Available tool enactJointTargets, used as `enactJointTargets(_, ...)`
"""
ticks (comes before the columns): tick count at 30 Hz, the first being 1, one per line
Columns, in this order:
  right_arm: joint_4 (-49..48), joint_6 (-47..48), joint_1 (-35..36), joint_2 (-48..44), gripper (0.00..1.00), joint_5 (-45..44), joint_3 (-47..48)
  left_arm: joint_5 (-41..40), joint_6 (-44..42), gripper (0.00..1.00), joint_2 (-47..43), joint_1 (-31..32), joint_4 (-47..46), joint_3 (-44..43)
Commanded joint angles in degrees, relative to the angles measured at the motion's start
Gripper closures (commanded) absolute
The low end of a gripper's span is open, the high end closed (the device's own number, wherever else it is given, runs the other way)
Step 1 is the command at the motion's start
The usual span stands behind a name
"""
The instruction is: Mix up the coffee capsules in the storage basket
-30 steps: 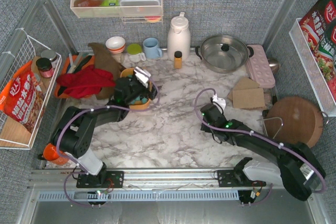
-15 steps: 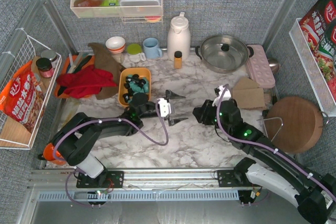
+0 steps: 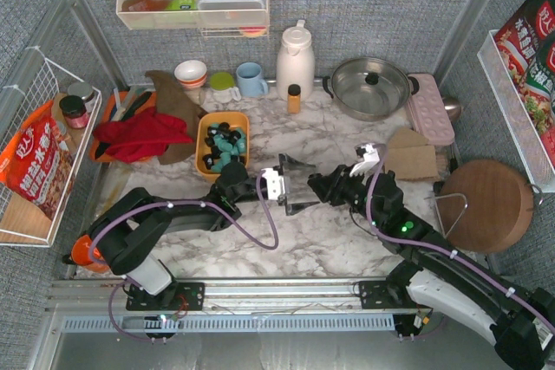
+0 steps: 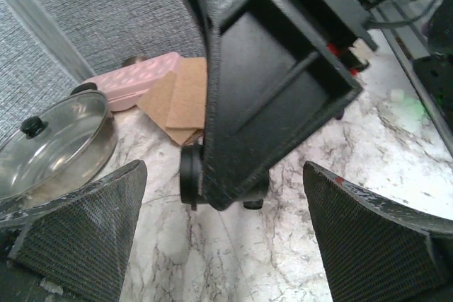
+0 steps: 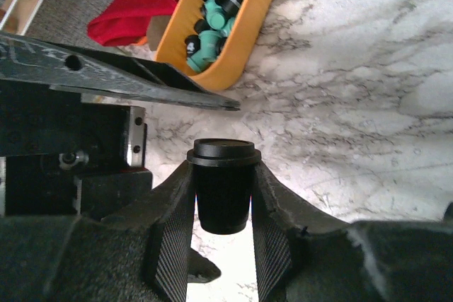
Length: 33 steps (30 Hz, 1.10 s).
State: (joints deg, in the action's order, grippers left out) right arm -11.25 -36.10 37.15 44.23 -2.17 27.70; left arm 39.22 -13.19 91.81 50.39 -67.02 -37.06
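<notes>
The orange-yellow storage basket [image 3: 205, 140] stands left of centre on the marble top and holds several teal and black coffee capsules [image 3: 225, 139]. It also shows in the right wrist view [image 5: 249, 25], at the top, with its capsules [image 5: 215, 13]. My right gripper [image 5: 221, 175] is shut on one black capsule [image 5: 223, 187] and holds it above the table. In the top view the right gripper [image 3: 319, 185] points left, right at the tips of my left gripper [image 3: 295, 185]. My left gripper [image 4: 226, 245] is open and empty. In its own view the black capsule [image 4: 190, 175] sits just ahead of its fingers.
A red cloth [image 3: 139, 136] lies left of the basket. A white kettle [image 3: 295, 60], a blue mug [image 3: 251, 80] and a lidded pot [image 3: 371, 86] stand at the back. Cardboard [image 3: 409, 155], a pink tray [image 3: 429, 108] and a round wooden board [image 3: 486, 197] are on the right.
My left gripper left the basket and swung right to mid-table, open. My right gripper moved left with the black capsule until it met the left gripper's tips.
</notes>
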Motion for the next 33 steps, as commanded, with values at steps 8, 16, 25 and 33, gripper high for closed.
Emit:
enactJointTargets(8, -5.75, -1.24, 2.34, 0.91, 0.76, 1.30, 0.47, -3.86, -0.28, 0.24, -0.75, 0.05, -4.17, 0.85)
enactJointTargets(16, -3.78, -2.40, 2.58, 1.67, 0.57, 0.91, 1.18, -5.32, -2.26, 0.62, -1.78, 0.10, -5.32, 2.02)
enactJointTargets(25, 12.60, 2.92, 2.42, -1.71, 0.28, -3.05, 7.34, -13.83, -2.30, 0.78, -2.26, -0.40, -7.78, 3.91)
enactJointTargets(33, 27.76, 11.55, 1.66, -0.95, 0.32, -11.47, 14.37, -21.21, -3.09, 0.95, -1.59, -6.28, -1.80, 2.13)
